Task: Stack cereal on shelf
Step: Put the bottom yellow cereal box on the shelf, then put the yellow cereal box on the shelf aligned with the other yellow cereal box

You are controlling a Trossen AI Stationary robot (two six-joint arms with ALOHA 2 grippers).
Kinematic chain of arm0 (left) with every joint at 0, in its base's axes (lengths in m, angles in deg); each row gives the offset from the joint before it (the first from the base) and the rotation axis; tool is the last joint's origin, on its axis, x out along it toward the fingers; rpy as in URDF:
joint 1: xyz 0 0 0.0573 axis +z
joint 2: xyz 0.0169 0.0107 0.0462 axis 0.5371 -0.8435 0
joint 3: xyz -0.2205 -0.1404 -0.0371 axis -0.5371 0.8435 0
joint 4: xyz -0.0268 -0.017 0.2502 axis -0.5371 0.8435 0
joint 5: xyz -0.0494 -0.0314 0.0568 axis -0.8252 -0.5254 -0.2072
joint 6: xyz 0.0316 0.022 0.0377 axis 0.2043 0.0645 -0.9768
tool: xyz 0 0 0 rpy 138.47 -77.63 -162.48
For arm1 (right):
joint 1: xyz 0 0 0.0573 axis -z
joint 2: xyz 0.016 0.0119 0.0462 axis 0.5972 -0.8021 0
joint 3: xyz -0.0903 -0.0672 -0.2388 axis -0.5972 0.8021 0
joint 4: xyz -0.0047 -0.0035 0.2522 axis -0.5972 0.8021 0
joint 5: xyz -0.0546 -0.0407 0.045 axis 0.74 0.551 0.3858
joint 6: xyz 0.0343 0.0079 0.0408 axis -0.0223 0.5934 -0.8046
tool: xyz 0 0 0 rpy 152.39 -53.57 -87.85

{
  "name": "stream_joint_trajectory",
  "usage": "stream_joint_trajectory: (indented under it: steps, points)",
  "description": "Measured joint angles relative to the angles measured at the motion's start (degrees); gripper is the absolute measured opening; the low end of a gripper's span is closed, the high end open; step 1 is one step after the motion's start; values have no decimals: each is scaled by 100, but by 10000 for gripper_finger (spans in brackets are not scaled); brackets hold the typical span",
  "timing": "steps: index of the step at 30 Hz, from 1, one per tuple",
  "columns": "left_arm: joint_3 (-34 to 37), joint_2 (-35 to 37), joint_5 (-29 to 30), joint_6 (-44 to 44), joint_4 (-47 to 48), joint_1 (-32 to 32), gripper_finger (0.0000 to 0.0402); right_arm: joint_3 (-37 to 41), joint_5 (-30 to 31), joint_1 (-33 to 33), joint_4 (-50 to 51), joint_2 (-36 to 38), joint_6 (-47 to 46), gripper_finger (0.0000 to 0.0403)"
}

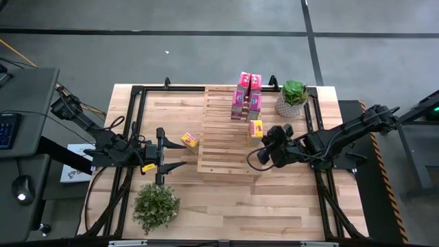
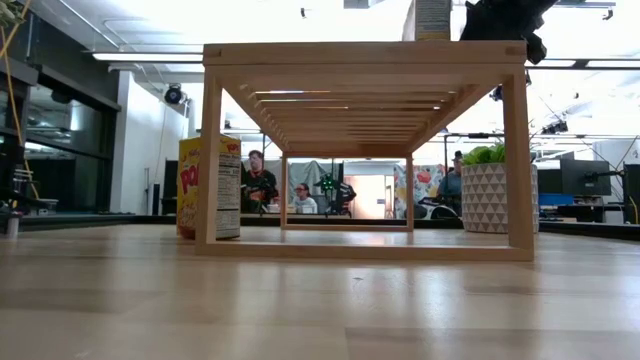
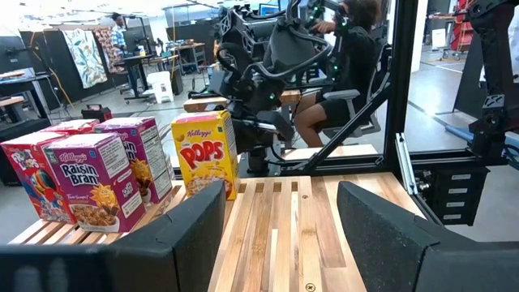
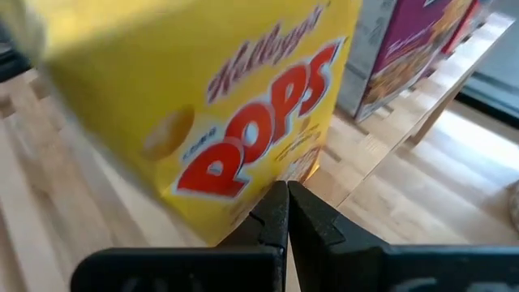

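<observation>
The shelf is a pale slatted rack standing in the middle of the table. Several pink cereal boxes stand on its far end, also seen in the left wrist view. One yellow Pops box stands upright on the slats near them. A second yellow box stands on the table left of the shelf. My right gripper is shut, close beside the yellow box on the shelf. My left gripper waits open, left of the shelf. My right gripper has its shut fingertips at the lower edge of the yellow box's printed face, slanting down from the table's right. Nothing lies between the fingers. Whether the tips touch the box, I cannot tell.
A potted plant in a patterned pot stands at the shelf's far right. A leafy plant sits near the table's near left corner. Bare slats fill the shelf's near half. People sit in the room beyond the table.
</observation>
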Motion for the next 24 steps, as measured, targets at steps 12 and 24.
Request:
stream_joint_trajectory:
  steps: [12, 24]
  points:
    - [2, 0, -2, 0, 4, 0, 227, -37, -384, 0, 585, 6, -8, 0]
    - [2, -2, 0, 0, 43, 0, 227, 9, 411, -671, 2177, 1020, -1174, 0]
